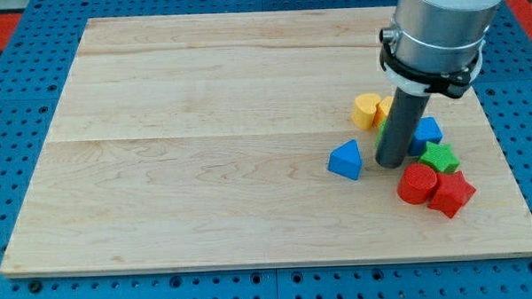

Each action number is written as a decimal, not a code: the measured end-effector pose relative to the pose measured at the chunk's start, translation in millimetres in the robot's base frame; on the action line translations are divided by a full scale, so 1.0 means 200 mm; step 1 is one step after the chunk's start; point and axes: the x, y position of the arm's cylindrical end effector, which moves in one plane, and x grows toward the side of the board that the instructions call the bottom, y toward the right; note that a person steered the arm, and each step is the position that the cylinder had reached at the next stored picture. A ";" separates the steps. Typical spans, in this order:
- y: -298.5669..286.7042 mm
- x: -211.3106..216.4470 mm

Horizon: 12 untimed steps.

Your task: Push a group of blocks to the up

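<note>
My tip (389,164) rests on the wooden board (204,152) in the middle of a cluster of blocks at the view's right. A blue triangular block (344,159) lies just left of the tip. A yellow heart-shaped block (366,110) sits above it, with a second yellow block (384,107) partly hidden behind the rod. A blue block (427,131) lies right of the rod. A green star-shaped block (440,156) sits below that. A red round block (416,183) and a red star-shaped block (452,193) lie at the lower right. A green block (382,128) peeks out left of the rod.
The board lies on a blue perforated table (18,176). The arm's grey body (439,28) hangs over the board's top right. The board's right edge (515,176) is close to the red blocks.
</note>
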 end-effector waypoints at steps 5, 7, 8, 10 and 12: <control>0.00 0.37; 0.00 0.50; 0.18 0.51; 0.21 0.64; 0.76 0.51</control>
